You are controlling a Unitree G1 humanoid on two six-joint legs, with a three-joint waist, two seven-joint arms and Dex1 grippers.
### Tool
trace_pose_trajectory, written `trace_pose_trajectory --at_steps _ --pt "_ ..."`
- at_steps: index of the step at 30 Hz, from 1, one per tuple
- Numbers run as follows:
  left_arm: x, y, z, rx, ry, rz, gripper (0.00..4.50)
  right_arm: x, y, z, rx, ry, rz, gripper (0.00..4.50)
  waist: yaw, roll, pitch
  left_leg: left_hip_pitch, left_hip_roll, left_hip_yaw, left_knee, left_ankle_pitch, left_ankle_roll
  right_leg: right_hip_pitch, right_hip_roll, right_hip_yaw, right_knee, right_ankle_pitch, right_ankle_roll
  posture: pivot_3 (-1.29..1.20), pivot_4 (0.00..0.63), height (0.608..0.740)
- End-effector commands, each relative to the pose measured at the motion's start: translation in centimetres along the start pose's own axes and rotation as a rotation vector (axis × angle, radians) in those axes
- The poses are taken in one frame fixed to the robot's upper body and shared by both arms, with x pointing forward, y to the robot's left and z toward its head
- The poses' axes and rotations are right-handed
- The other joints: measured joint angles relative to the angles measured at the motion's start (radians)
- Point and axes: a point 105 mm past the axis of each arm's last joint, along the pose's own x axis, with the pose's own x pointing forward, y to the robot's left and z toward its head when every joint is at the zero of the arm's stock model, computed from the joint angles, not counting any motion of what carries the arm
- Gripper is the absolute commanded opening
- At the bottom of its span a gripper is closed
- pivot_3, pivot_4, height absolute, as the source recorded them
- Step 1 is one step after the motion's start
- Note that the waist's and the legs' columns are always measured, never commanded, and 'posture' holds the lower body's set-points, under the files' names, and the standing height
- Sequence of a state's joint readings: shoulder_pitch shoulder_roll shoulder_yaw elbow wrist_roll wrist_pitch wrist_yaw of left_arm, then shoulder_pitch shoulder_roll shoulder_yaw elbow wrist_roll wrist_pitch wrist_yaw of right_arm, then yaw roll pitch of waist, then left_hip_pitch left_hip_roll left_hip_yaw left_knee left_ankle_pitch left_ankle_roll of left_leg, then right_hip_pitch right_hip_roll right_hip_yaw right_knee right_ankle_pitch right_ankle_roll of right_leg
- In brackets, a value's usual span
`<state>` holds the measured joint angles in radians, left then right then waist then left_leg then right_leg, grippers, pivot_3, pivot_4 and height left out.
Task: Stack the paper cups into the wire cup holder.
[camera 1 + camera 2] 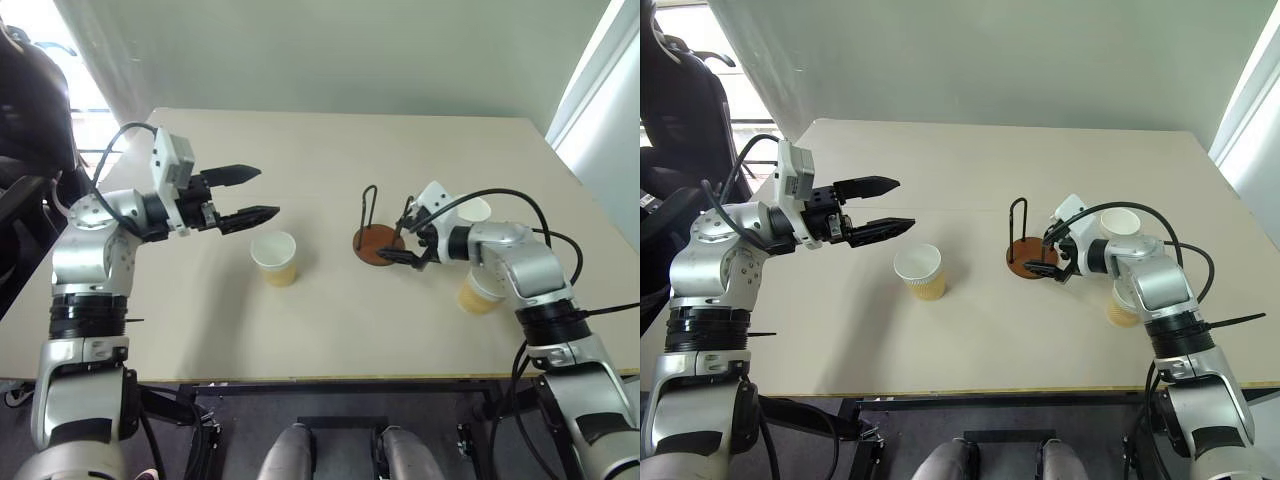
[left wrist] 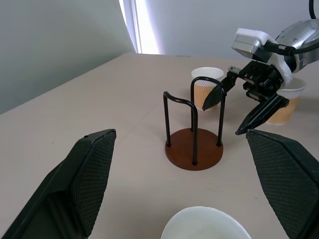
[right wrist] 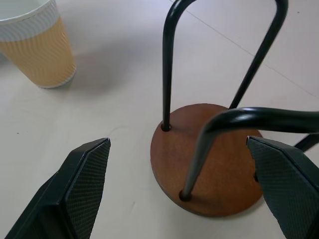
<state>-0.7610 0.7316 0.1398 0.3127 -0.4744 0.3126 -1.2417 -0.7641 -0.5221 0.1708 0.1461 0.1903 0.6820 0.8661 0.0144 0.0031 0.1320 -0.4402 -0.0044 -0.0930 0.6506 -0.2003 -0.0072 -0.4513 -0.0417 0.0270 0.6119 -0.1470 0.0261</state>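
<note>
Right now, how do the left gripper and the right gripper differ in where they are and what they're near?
The left gripper hangs above the table, over a single paper cup at centre-left; the right gripper sits low, right at the wire cup holder. In the right wrist view the right one's fingers flank the holder's brown base, while the left one has nothing between its fingers. Both are open and hold nothing.
</note>
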Motion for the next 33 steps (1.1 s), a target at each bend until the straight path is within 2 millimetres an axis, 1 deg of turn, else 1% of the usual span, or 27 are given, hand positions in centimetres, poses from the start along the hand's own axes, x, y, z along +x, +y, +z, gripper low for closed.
trace_pose_trajectory --at_steps 1,3,4,6,9,10,13,14,19,27,33 --pt "-0.4 0.3 1.8 0.058 -0.028 0.015 4.50 -0.1 -0.2 1.8 -0.053 -0.043 -0.024 4.32 0.000 0.000 0.000 0.000 0.000 0.000 0.000 0.000 0.000 0.000 0.000 0.000 0.000 0.000 0.000 0.00 0.150 0.740" --pt "-0.2 0.2 1.9 0.058 -0.030 0.011 4.50 0.0 -0.1 1.7 -0.053 -0.044 -0.022 3.90 0.000 0.000 0.000 0.000 0.000 0.000 0.000 0.000 0.000 0.000 0.000 0.000 0.000 0.000 0.000 0.00 0.150 0.740" --pt "-0.2 0.2 2.0 0.058 -0.030 0.011 4.50 0.1 0.0 1.7 -0.054 -0.043 -0.021 3.61 0.000 0.000 0.000 0.000 0.000 0.000 0.000 0.000 0.000 0.000 0.000 0.000 0.000 0.000 0.000 0.00 0.150 0.740" --pt "-0.2 0.2 2.0 0.059 -0.031 0.012 4.50 0.1 0.1 1.6 -0.056 -0.040 -0.019 2.85 0.000 0.000 0.000 0.000 0.000 0.000 0.000 0.000 0.000 0.000 0.000 0.000 0.000 0.000 0.000 0.00 0.150 0.740" --pt "-0.2 0.3 2.0 0.060 -0.031 0.014 4.50 0.2 0.1 1.6 -0.053 -0.038 -0.017 1.85 0.000 0.000 0.000 0.000 0.000 0.000 0.000 0.000 0.000 0.000 0.000 0.000 0.000 0.000 0.000 0.00 0.150 0.740" --pt "-0.3 0.3 2.0 0.061 -0.030 0.015 4.50 0.2 0.1 1.6 -0.052 -0.037 -0.015 1.42 0.000 0.000 0.000 0.000 0.000 0.000 0.000 0.000 0.000 0.000 0.000 0.000 0.000 0.000 0.000 0.00 0.150 0.740" --pt "-0.3 0.5 2.1 0.064 -0.030 0.019 4.50 0.2 0.2 1.5 -0.050 -0.031 -0.001 0.31 0.000 0.000 0.000 0.000 0.000 0.000 0.000 0.000 0.000 0.000 0.000 0.000 0.000 0.000 0.000 0.00 0.150 0.740" --pt "-0.4 0.5 2.1 0.064 -0.030 0.020 4.50 0.2 0.3 1.5 -0.050 -0.029 0.002 0.04 0.000 0.000 0.000 0.000 0.000 0.000 0.000 0.000 0.000 0.000 0.000 0.000 0.000 0.000 0.000 0.00 0.150 0.740" --pt "-0.2 0.3 2.3 0.073 -0.031 0.015 4.50 -0.3 0.5 1.2 -0.069 0.004 0.062 0.04 0.000 0.000 0.000 -0.001 0.000 0.000 0.000 0.000 0.000 0.000 0.000 0.000 0.000 0.000 0.000 0.00 0.150 0.740" --pt "0.0 0.2 2.3 0.070 -0.034 0.007 4.50 -1.4 1.6 2.0 -0.157 0.013 0.204 0.04 -0.001 0.000 0.000 -0.001 0.000 0.000 0.000 0.000 0.000 -0.001 0.000 0.000 0.000 0.000 0.000 0.00 0.150 0.740" --pt "-0.5 0.5 1.6 0.052 -0.023 0.000 4.50 -2.0 2.3 2.1 -0.215 0.030 0.271 0.04 -0.001 0.000 0.000 -0.002 0.000 0.000 0.000 0.000 0.000 -0.001 0.000 0.000 0.000 0.000 0.000 0.00 0.150 0.740"
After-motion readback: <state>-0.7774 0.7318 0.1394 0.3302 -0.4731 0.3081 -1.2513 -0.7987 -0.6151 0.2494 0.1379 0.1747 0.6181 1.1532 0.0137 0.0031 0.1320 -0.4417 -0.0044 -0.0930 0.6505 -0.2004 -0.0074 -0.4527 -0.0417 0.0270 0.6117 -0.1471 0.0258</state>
